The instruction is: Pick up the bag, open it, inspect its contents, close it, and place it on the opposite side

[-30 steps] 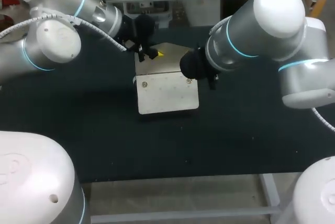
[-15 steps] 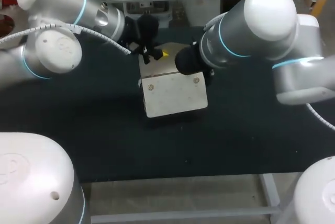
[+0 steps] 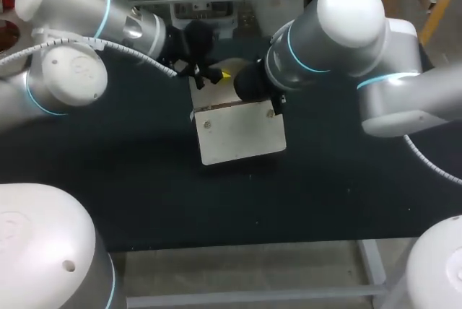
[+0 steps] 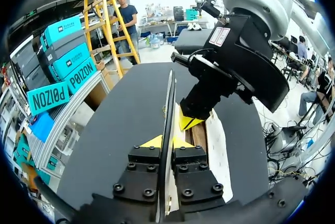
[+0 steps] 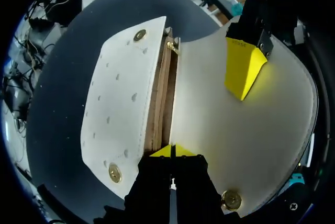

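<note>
Dark tabletop (image 3: 108, 179), cream bag (image 3: 242, 136) (brass studs (image 3: 208, 125))

Left arm (image 3: 79, 42) enters from left, reaches toward far middle. Left tool (image 4: 166, 143) pinched tight on thin flap edge of bag (image 3: 242, 132). Right arm (image 3: 339, 35) enters from right, wrist angled down. Right tool (image 5: 171, 150) clamped on bag wall, tips nearly together. Tools near, facing each other.

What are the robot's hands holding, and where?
Both hold the white bag: left gripper pinches the flap edge, right gripper pinches the rim at its mouth.
</note>
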`<state>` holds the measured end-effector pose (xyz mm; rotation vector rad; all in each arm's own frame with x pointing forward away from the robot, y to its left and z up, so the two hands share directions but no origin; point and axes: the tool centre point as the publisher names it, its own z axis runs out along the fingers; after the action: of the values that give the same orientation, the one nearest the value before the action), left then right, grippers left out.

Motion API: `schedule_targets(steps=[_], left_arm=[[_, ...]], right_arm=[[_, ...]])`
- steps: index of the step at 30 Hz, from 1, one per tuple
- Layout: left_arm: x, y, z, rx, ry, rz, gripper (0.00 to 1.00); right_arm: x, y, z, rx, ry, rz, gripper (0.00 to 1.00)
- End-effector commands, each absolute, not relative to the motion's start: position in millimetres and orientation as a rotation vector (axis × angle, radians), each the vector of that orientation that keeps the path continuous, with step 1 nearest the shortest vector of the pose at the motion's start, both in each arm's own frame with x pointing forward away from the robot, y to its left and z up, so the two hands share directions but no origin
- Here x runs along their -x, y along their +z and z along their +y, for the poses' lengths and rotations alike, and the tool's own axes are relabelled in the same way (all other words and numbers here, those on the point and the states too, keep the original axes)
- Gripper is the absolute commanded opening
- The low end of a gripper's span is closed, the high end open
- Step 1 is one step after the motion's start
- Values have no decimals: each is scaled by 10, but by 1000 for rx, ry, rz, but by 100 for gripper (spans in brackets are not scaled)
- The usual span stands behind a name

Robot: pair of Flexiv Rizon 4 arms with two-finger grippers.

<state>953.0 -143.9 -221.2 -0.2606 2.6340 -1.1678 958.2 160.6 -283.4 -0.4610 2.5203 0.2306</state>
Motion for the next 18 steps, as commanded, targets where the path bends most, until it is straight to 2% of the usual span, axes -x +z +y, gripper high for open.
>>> schedule_targets(steps=[1,18], left_arm=[[-9579,-2229,-1457,283,-1175,2619,0],[-9671,-2289,-1441,388,-1208,2560,0]], right_arm=[[-9580,-2917,1653,461,222,2529,0],[-9426,-3052,1606,437,211,2568,0]])
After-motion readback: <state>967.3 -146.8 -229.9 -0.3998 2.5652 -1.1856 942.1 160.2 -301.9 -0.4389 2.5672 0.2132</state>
